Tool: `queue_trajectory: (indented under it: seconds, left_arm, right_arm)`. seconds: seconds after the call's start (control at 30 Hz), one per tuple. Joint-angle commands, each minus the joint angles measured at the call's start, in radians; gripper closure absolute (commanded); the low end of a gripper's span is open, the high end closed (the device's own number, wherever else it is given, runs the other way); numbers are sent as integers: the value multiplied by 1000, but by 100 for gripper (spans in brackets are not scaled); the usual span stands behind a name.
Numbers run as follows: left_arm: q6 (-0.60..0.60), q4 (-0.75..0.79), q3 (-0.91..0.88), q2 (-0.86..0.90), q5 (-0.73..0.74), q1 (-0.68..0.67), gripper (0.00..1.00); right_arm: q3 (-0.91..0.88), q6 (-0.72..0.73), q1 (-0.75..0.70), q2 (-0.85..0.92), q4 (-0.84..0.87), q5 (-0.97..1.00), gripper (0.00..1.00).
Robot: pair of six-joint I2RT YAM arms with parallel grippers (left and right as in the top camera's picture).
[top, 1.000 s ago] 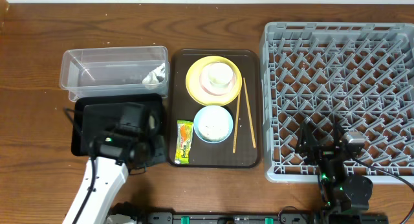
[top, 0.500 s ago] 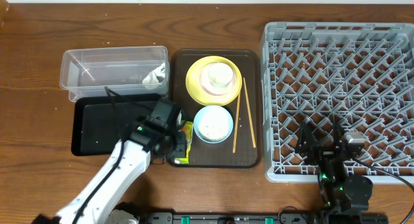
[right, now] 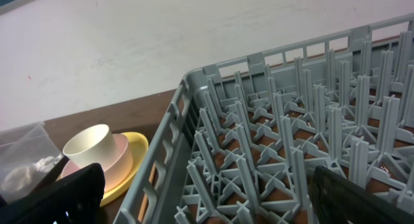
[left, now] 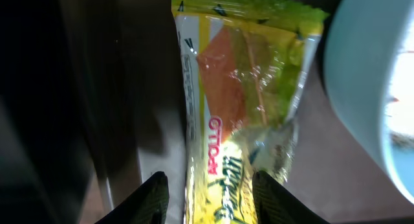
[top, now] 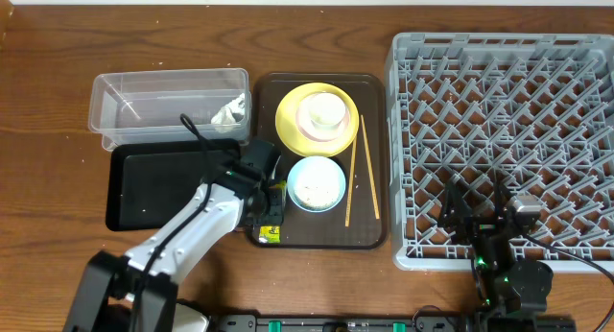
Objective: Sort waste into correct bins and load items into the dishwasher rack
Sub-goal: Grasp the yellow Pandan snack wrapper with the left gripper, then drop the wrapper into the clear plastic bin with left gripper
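Waste-sorting step: left gripper (left: 212, 194) hung over the snack wrapper (left: 240, 101), jaws part-open astride it, not clamped; wrapper lay flat on the brown tray (top: 370, 159) beside the blue bowl (top: 317, 183). Next move probably needed a short drop, pinch, then lift to a bin. Right gripper (top: 477, 205) sat wide open, empty, at the dishwasher rack (top: 576, 130).

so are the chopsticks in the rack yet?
No, the chopsticks lie on the brown serving tray, right of the yellow plate and light blue bowl, outside the rack.
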Motion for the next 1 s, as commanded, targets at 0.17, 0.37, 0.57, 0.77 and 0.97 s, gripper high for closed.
queue_trajectory:
  seconds: [0.17, 0.37, 0.57, 0.77, 0.97]
  left_arm:
    - [8, 18, 8, 54, -23, -3, 69]
    - [8, 19, 10, 48, -23, -3, 91]
    - [8, 6, 38, -25, -23, -3, 94]
    - [8, 2, 59, -190, -50, 7, 94]
    - [8, -1, 84, -346, -154, 64, 94]
  right_arm:
    - [-3, 10, 1, -5, -1, -3, 1]
    - [-3, 10, 1, -5, -1, -3, 1]
    - [-3, 10, 1, -5, -1, -4, 1]
    - [-3, 10, 1, -5, -1, -3, 1]
    - [-3, 10, 1, -5, -1, -3, 1]
